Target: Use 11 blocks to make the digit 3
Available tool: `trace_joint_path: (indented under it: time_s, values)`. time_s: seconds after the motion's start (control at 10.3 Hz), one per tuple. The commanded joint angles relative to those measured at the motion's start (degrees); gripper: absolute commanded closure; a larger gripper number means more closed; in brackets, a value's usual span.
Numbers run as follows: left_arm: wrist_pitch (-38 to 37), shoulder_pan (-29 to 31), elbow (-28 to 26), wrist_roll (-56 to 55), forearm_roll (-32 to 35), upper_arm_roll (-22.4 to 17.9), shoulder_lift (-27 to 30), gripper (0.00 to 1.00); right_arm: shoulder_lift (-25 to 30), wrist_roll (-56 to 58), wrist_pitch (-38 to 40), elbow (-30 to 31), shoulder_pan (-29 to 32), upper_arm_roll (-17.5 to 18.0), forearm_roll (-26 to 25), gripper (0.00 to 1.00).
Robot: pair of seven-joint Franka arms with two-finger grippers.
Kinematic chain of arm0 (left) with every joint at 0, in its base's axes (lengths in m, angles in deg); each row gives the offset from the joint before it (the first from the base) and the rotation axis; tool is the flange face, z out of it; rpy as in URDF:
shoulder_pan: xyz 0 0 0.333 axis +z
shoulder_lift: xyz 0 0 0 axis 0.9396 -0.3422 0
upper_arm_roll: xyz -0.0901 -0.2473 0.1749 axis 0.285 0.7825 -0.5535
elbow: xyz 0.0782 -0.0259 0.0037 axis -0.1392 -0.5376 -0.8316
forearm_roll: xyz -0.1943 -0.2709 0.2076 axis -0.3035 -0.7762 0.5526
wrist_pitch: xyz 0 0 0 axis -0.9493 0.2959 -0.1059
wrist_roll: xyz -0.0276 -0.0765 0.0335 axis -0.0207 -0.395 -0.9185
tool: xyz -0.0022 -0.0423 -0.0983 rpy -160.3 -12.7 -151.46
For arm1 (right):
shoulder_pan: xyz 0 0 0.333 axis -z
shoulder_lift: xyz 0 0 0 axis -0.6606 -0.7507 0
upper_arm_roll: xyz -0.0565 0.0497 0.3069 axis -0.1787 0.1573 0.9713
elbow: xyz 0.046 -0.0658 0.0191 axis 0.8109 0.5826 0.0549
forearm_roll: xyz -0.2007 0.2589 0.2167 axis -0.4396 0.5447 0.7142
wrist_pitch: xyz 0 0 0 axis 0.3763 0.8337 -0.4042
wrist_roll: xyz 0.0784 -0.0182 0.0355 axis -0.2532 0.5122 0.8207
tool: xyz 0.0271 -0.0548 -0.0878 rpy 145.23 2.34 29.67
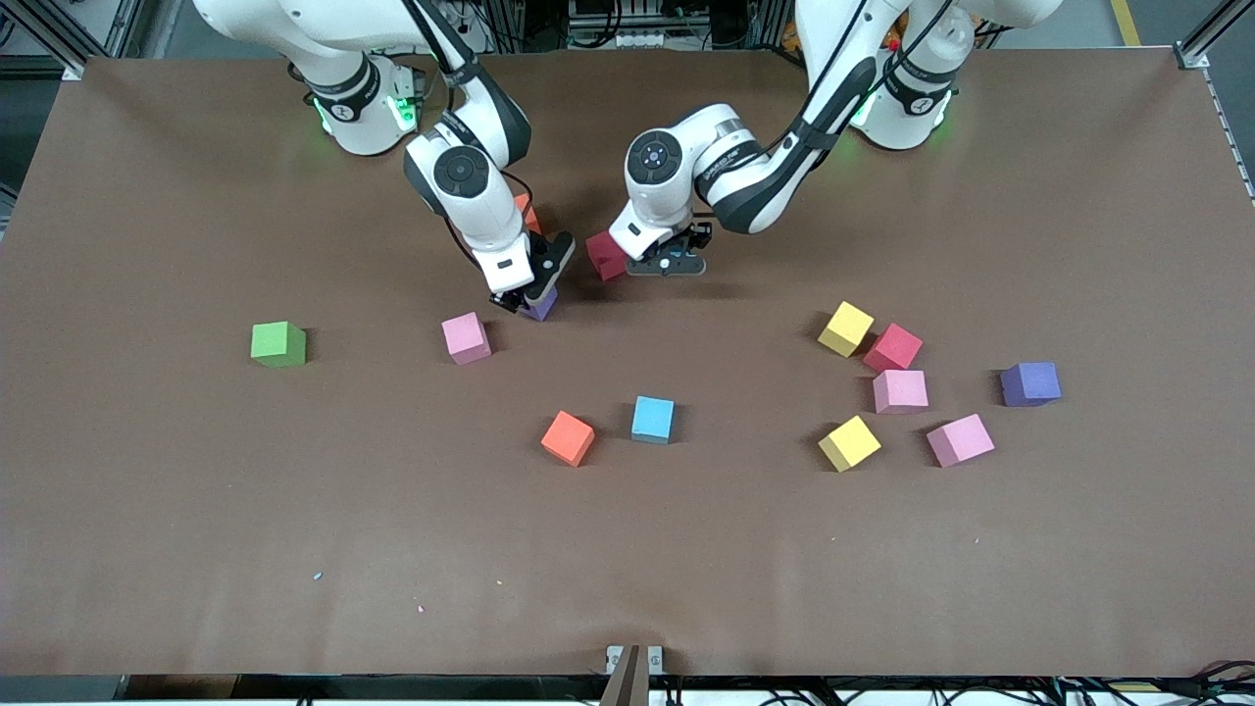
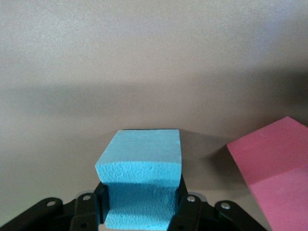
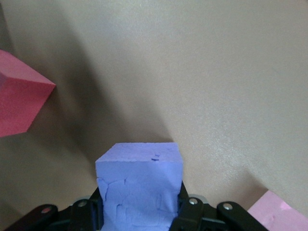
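Note:
My right gripper (image 1: 525, 292) is shut on a purple block (image 1: 540, 305) (image 3: 139, 185), low over the table beside a pink block (image 1: 466, 337) (image 3: 278, 211). My left gripper (image 1: 671, 259) is shut on a light blue block (image 2: 140, 175), close beside a red block (image 1: 606, 257) (image 2: 275, 173) that also shows in the right wrist view (image 3: 19, 101). An orange block (image 1: 527, 213) peeks out by the right arm. Loose elsewhere on the table lie an orange block (image 1: 568, 437), a light blue block (image 1: 653, 420), two yellow blocks (image 1: 845, 328) (image 1: 849, 443), a red block (image 1: 892, 347), two pink blocks (image 1: 900, 390) (image 1: 960, 439) and a purple block (image 1: 1030, 383).
A green cube (image 1: 278, 344) sits alone toward the right arm's end of the table. The brown table (image 1: 627, 569) has a wide bare stretch nearer to the front camera than all the blocks.

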Motion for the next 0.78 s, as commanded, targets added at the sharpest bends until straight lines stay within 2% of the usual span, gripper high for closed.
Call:
trace_joint_path:
  time_s: [0.0,0.68]
  values:
    - [-0.35,-0.36,0.82,-0.23,1.51,0.07,-0.39,0.60,1.26,1.06,1.24,0.06,0.59,0.44,0.63,1.00]
    - [-0.26,-0.45,3.11,-0.22,1.42,0.07,-2.32,0.59,1.26,1.15,3.00,-1.17,0.67,0.35,0.63,1.00]
